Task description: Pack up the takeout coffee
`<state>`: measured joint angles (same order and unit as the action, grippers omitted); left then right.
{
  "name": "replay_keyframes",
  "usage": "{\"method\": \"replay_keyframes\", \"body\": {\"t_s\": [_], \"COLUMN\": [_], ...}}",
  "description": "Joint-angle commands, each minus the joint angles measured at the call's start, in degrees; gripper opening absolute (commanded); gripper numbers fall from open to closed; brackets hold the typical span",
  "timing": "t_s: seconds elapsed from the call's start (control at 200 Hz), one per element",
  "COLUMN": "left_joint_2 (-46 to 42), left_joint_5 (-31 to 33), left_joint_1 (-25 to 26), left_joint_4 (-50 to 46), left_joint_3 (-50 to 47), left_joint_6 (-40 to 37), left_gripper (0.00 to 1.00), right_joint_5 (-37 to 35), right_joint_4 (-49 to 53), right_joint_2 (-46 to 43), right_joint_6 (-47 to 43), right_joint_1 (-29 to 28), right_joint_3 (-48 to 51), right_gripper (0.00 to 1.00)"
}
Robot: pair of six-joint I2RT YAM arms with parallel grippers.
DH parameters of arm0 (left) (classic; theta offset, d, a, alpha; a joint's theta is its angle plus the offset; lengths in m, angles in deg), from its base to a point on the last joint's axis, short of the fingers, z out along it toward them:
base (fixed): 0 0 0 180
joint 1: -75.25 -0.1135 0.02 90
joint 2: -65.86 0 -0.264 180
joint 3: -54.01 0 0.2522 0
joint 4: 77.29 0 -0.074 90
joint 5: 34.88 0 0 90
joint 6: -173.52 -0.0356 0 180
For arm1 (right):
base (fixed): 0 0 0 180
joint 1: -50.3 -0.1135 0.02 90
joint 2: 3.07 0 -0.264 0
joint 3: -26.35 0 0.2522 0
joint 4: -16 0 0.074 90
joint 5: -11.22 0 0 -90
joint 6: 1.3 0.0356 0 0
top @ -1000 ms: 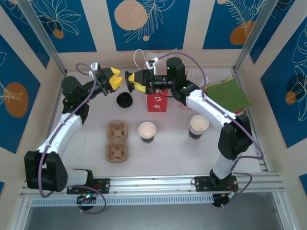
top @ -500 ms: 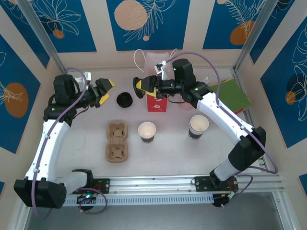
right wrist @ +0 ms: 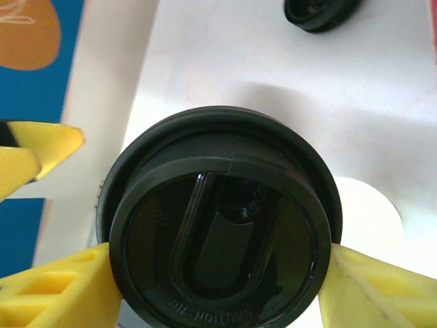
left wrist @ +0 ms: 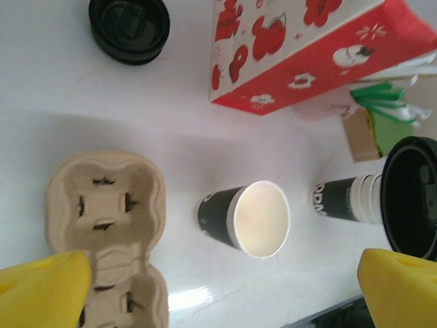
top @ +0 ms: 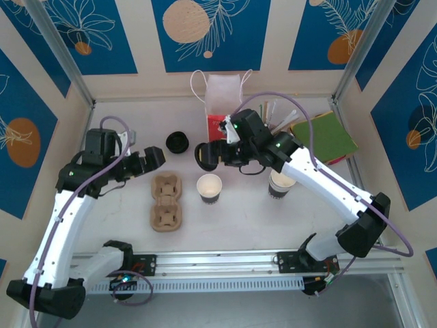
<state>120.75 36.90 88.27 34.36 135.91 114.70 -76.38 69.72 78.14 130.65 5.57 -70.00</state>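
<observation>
- Cup [top: 209, 188] upright on the table [top: 239, 222], near the middle, its mouth open; white above, dark band below; the left wrist view shows its empty pale inside [left wrist: 259, 219]
- Lid [top: 203, 156], black and round, off the cup and in the air just far of it, turned on edge; in the right wrist view [right wrist: 222, 222] its sip flap and raised rim face the camera
- Right gripper [top: 205, 156] clamped on the lid, one yellow finger [right wrist: 61, 290] on each side of the rim; its arm reaches in from the right over the cup stack [top: 281, 183]
- Left gripper [top: 153, 159] hangs left of the cup, far of the carrier; jaws spread wide, nothing between them
- Carrier [top: 167, 201], brown pulp, lies flat just left of the cup and apart from it; its wells are empty [left wrist: 106, 205]
- Second lid [top: 177, 142] lies on the table far of the carrier, left of the bag [left wrist: 129, 27]
- Bag [top: 222, 109], white above and red with a festive print below, stands at the far middle, handles up [left wrist: 293, 55]
- Stirrers [top: 276, 117] stick up right of the bag, behind the right arm; green pad [top: 326, 137] lies at the far right
</observation>
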Motion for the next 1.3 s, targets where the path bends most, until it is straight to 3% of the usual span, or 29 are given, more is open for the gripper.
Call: {"method": "replay_keyframes", "body": {"t_s": [0.0, 0.265, 0.495, 0.855, 1.295], "left_joint_2": [-2.3, -5.1, -6.7, -7.2, -6.1], "left_joint_5": [6.0, 8.2, 8.1, 8.9, 9.3], "left_joint_1": [2.4, 4.0, 4.1, 4.0, 4.1], "left_joint_4": [-5.3, -7.5, -7.1, -6.6, -6.4], "left_joint_3": [-1.5, -3.5, -6.1, -7.3, -7.1], "left_joint_6": [-2.2, -2.3, -0.8, -0.4, -1.5], "left_gripper": [1.00, 1.00, 1.00, 1.00, 1.00], "right_joint_5": [-7.6, -15.9, -20.9, -25.1, -24.0], "right_joint_4": [5.7, 12.7, 20.5, 28.4, 29.3], "right_joint_2": [-1.7, 2.3, 11.3, 23.4, 27.2], "right_joint_6": [-0.9, -2.1, -5.2, -9.2, -9.6], "right_joint_1": [-2.7, -9.4, -12.5, -12.8, -12.3], "right_joint_3": [1.3, -1.1, -7.3, -18.0, -19.4], "right_gripper": [0.67, 0.67, 0.66, 0.66, 0.65]}}
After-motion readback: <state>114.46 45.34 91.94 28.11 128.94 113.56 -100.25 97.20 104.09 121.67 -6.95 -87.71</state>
